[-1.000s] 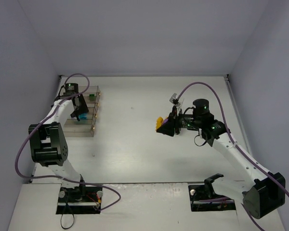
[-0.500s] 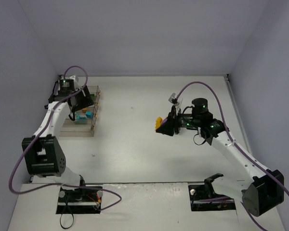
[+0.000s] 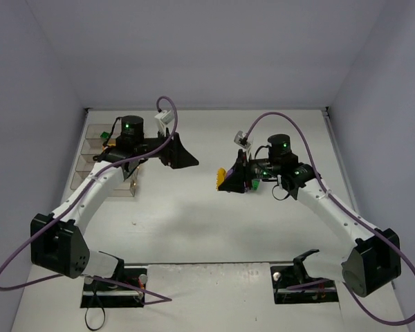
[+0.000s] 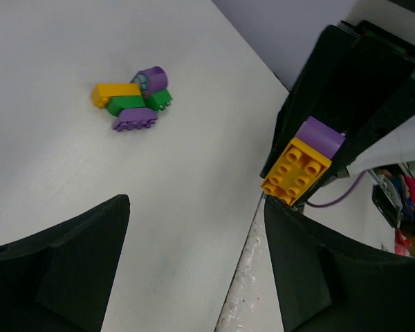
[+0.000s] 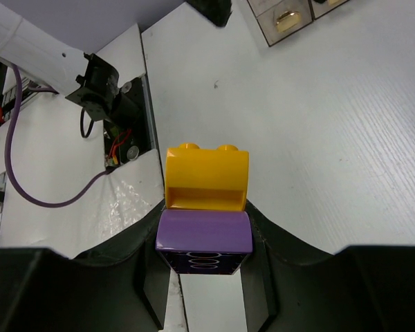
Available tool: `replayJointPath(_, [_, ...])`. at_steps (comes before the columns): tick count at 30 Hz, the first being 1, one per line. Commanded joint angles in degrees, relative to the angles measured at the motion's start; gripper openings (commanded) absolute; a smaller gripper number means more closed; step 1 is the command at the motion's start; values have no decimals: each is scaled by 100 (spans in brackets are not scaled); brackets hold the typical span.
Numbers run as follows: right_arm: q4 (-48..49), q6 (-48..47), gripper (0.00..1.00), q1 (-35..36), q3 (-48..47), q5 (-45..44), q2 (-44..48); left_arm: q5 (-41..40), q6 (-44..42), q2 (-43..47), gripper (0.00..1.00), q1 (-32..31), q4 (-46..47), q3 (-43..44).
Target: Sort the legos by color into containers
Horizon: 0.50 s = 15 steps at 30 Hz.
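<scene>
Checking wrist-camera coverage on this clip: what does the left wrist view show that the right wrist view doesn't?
Only the left wrist view: a loose pile of yellow, green and purple bricks on the table, and the left gripper with open, empty jaws.
Only the right wrist view: a corner of the containers and an arm's base plate with cables.
Both: the yellow-and-purple stack clamped in the right gripper, over the white table.

Yellow brick [image 5: 207, 176], purple brick [image 5: 205, 232], white table [image 5: 332, 138]
</scene>
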<state>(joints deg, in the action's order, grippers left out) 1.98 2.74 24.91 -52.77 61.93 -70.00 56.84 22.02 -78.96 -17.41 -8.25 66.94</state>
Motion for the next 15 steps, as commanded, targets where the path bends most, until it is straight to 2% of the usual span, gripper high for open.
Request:
replayJointPath(1, [347, -55, 1, 85, -339, 372, -40, 829, -233, 91, 72, -218, 614, 214])
replayJointPath(15, [373, -28, 1, 146, -391, 478, -181, 1277, -444, -111, 72, -895, 641, 399])
